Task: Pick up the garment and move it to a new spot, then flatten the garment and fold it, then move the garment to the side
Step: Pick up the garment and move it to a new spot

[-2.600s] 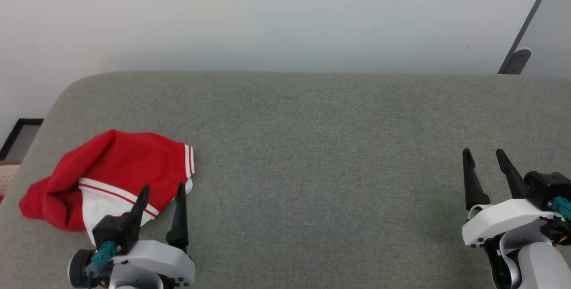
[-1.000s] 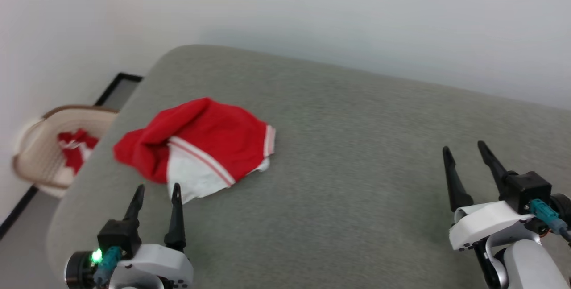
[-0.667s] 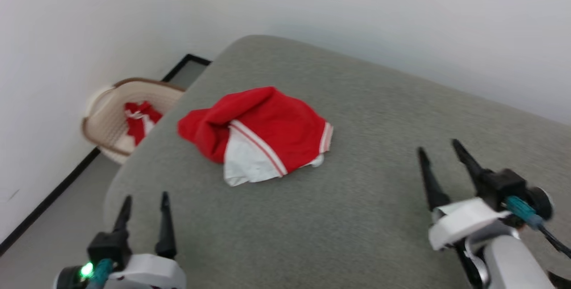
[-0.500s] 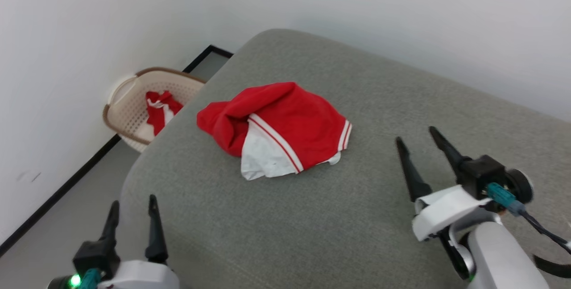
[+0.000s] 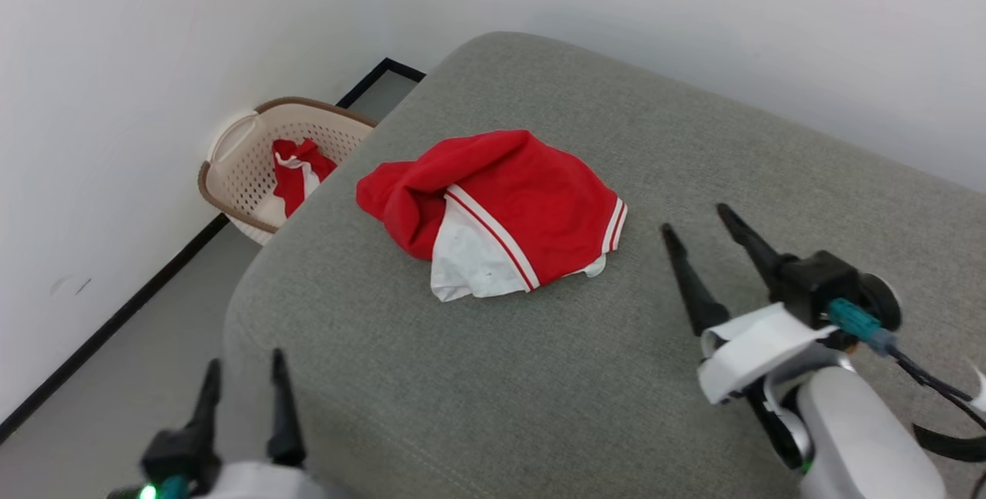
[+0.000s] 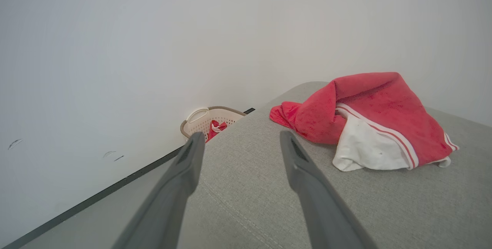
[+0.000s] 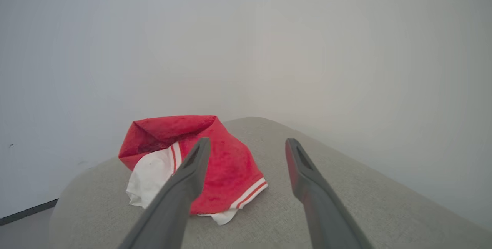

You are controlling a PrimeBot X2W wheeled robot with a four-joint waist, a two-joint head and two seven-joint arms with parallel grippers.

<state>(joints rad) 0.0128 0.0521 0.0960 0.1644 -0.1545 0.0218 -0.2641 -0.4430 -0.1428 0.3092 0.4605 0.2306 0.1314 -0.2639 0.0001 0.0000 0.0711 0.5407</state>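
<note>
The garment (image 5: 501,206) lies crumpled on the grey cushioned surface (image 5: 555,360), red with a white sleeve and striped trim turned up. In the left wrist view the garment (image 6: 369,122) sits ahead and to the right; in the right wrist view the garment (image 7: 192,164) lies ahead and to the left. My left gripper (image 5: 243,368) hangs open over the surface's near left edge, well short of the cloth. My right gripper (image 5: 693,218) stands open just right of the garment, with nothing between its fingers.
A beige laundry basket (image 5: 239,175) with a second red-and-white cloth (image 5: 296,172) inside stands on the floor by the white wall, left of the surface. The surface's rounded left edge (image 5: 246,306) drops to grey floor (image 5: 115,399). Bare cushion stretches right and near.
The head camera has swung left, bringing the basket, wall and floor into view and shifting the garment toward the centre. The garment lies as before. Both grippers stay open.
</note>
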